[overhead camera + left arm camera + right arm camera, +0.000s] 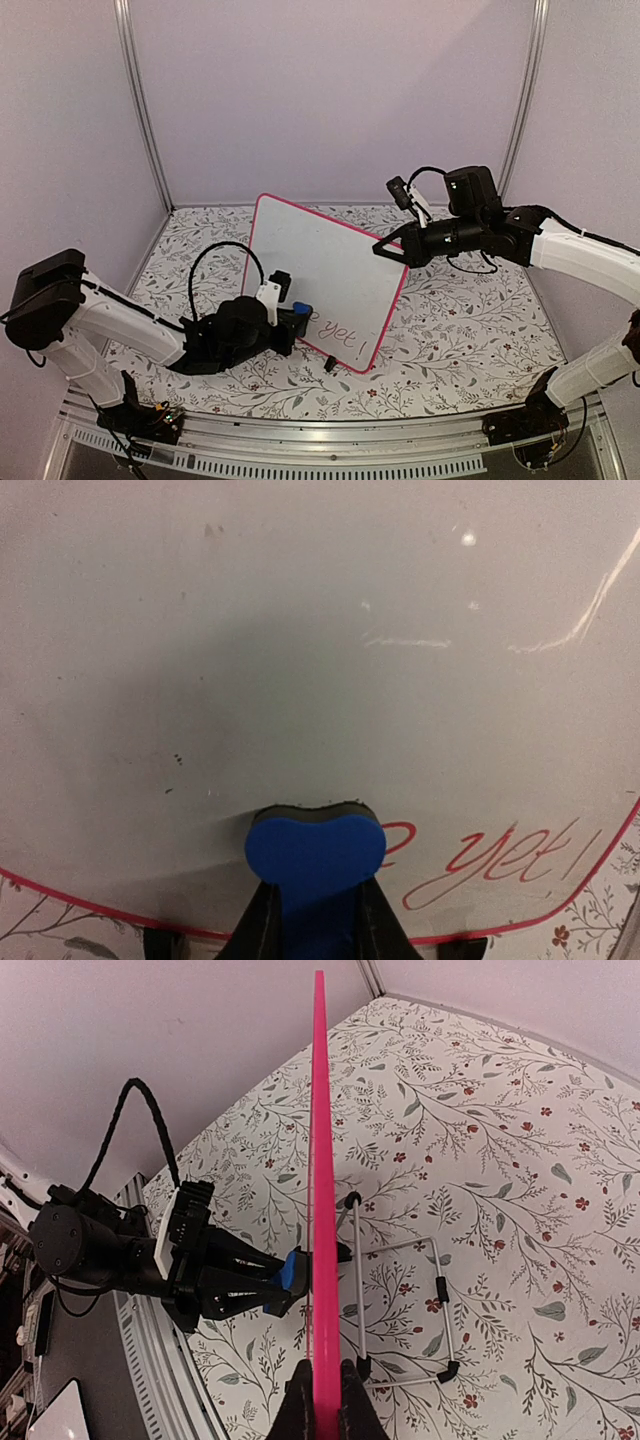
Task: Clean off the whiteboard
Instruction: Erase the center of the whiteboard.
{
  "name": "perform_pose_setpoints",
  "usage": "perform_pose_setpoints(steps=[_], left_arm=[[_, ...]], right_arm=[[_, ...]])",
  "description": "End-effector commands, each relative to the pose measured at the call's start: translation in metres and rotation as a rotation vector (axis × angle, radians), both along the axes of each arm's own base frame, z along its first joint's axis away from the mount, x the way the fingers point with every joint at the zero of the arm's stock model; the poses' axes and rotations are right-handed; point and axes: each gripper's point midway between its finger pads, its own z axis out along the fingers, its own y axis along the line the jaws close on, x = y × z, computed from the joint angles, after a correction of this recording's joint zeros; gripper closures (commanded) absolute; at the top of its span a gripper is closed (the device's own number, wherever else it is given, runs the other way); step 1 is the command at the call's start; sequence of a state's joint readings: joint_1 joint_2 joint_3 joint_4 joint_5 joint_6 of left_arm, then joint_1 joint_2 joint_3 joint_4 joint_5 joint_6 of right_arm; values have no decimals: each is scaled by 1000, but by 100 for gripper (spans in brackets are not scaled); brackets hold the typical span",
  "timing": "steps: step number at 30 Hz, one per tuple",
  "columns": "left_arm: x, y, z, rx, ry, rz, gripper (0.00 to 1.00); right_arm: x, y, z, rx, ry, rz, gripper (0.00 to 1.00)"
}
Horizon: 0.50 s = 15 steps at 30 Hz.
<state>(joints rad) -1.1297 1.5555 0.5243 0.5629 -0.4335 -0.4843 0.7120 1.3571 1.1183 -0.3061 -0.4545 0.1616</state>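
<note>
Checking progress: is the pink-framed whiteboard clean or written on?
Written on: red handwriting marks the pink-framed whiteboard beside the blue eraser.

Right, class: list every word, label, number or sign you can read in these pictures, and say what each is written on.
"yet!" - red handwriting on the whiteboard, near its lower edge.
"e" - just before it; anything further left is covered by the blue eraser.
Nothing else is readable.

Soft, even light, with glare streaking the whiteboard (300, 630) upper right and a dim shadow above the eraser (315, 845).

High overview, wrist views seemingly near whiteboard (320, 260)
</note>
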Motion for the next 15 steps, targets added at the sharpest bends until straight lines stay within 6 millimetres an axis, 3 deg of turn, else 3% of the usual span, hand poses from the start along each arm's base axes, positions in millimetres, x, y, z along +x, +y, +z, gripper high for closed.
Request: perform_pose_setpoints(steps=[1,15], left_arm=[[-18,13,-46,105,104,-27,97],[-35,15,-68,115,162,-47,97]], right_arm=[[-25,4,-24,-64,38,113,100],[-25,4,-24,-64,37,113,100]])
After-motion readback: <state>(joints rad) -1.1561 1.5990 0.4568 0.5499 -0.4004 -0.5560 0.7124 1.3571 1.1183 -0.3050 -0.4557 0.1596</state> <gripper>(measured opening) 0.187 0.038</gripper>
